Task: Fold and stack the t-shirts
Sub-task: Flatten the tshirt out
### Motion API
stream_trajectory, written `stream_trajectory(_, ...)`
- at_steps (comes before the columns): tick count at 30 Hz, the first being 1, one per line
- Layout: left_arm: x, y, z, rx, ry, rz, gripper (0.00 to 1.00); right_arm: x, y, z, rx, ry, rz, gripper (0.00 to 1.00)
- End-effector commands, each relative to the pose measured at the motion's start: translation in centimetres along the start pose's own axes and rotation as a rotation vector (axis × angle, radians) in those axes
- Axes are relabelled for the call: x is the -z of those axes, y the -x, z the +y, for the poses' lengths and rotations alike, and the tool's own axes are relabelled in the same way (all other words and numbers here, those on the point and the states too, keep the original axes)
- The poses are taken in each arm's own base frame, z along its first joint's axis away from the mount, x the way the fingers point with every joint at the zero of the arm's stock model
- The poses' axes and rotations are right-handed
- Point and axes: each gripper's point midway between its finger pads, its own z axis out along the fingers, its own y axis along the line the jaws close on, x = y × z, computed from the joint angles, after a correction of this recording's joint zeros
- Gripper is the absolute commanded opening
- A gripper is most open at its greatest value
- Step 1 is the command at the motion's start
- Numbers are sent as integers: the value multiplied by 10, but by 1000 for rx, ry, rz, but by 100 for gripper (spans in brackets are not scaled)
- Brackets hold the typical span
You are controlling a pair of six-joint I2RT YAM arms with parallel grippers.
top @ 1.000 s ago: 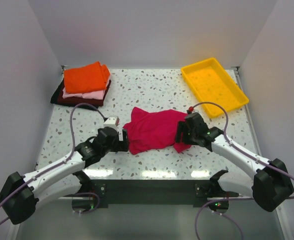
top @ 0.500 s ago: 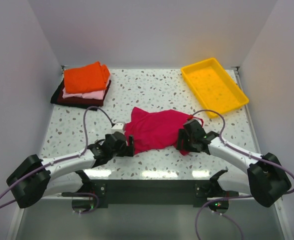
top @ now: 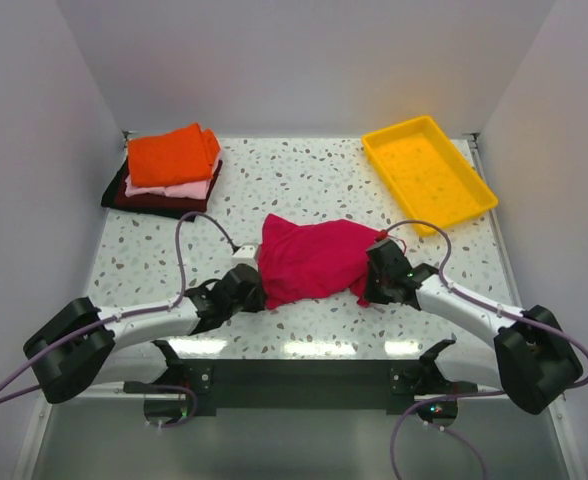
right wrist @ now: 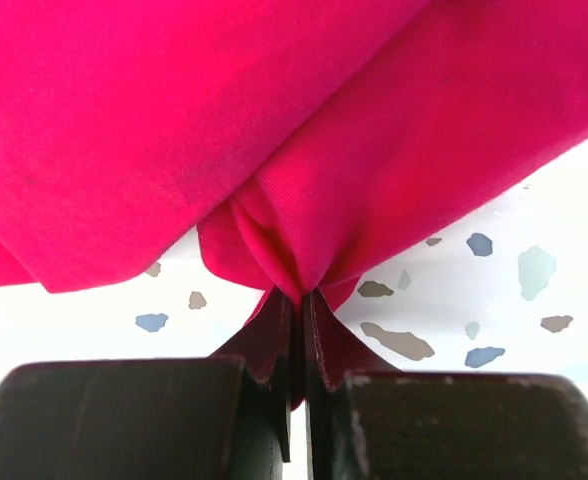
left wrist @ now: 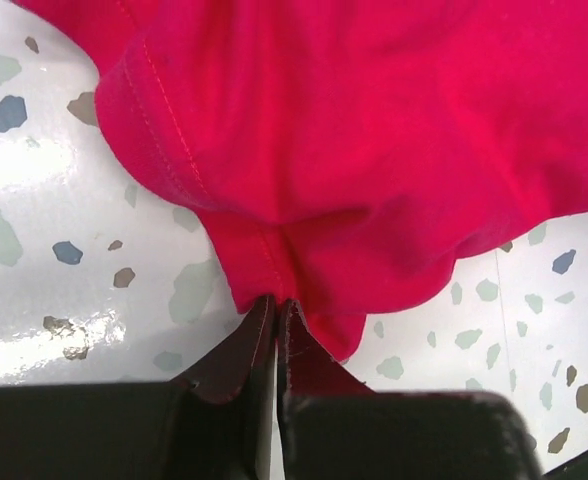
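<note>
A crimson-magenta t-shirt (top: 314, 258) lies bunched in the middle of the table. My left gripper (top: 258, 292) is shut on its near left edge; the left wrist view shows the hem (left wrist: 274, 255) pinched between the two fingertips (left wrist: 277, 303). At the shirt's near right corner my right gripper (top: 372, 284) is shut on a gathered fold (right wrist: 294, 250), its tips (right wrist: 298, 297) closed around the cloth. A stack of folded t-shirts sits at the far left: orange (top: 171, 155) on top, pale pink (top: 179, 189) under it, dark maroon (top: 154, 201) at the bottom.
A yellow plastic tray (top: 429, 172) stands at the far right corner. White walls close the table in on the left, back and right. Both arms' cables (top: 189, 240) loop over the tabletop near the shirt.
Both grippers went from open to shut on the crimson shirt's near edge. The left arm has lowered and slid right along the table; the shirt's near corners have bunched inward.
</note>
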Motion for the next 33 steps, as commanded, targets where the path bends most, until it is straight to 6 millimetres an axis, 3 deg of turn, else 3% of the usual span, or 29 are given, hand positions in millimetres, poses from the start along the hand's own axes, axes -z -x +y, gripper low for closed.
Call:
stream_trajectory(1, 3, 36, -29, 22, -75, -101, 0, 13, 10, 3, 5, 3, -37, 0)
stream_trajectory(6, 27, 76, -38, 9, -60, -194, 0, 49, 38, -1, 57, -47, -114, 0)
stream_trajectory(8, 46, 95, -29, 6, -4, -241, 0, 67, 53, -6, 73, -76, -174, 0)
stream_trajectory(9, 65, 116, -35, 21, -20, -300, 0, 81, 61, -7, 79, -86, -195, 0)
stream_trajectory(11, 84, 131, -27, 20, 19, -341, 0, 101, 71, -7, 94, -77, -240, 0)
stream_trajectory(15, 147, 179, -30, 62, 5, -476, 0, 154, 90, -7, 120, -65, -313, 0)
stream_trajectory(20, 198, 203, -16, 112, 56, -537, 0, 219, 105, -12, 134, -26, -422, 1)
stream_trajectory(22, 210, 209, -10, 124, 73, -566, 0, 242, 116, -13, 139, -22, -481, 4)
stream_trajectory(25, 216, 220, -4, 124, 116, -613, 0, 251, 130, -21, 150, -89, -530, 10)
stream_trajectory(28, 205, 228, 3, 92, 206, -640, 0, 232, 140, -24, 149, -168, -529, 11)
stream_trajectory(30, 184, 232, 7, 48, 271, -630, 0, 208, 138, -26, 148, -221, -485, 11)
stream_trajectory(32, 156, 242, 25, 20, 343, -586, 0, 189, 136, -37, 142, -302, -470, 10)
stream_trajectory(33, 143, 251, 19, 22, 284, -583, 0, 180, 136, -40, 135, -337, -457, 10)
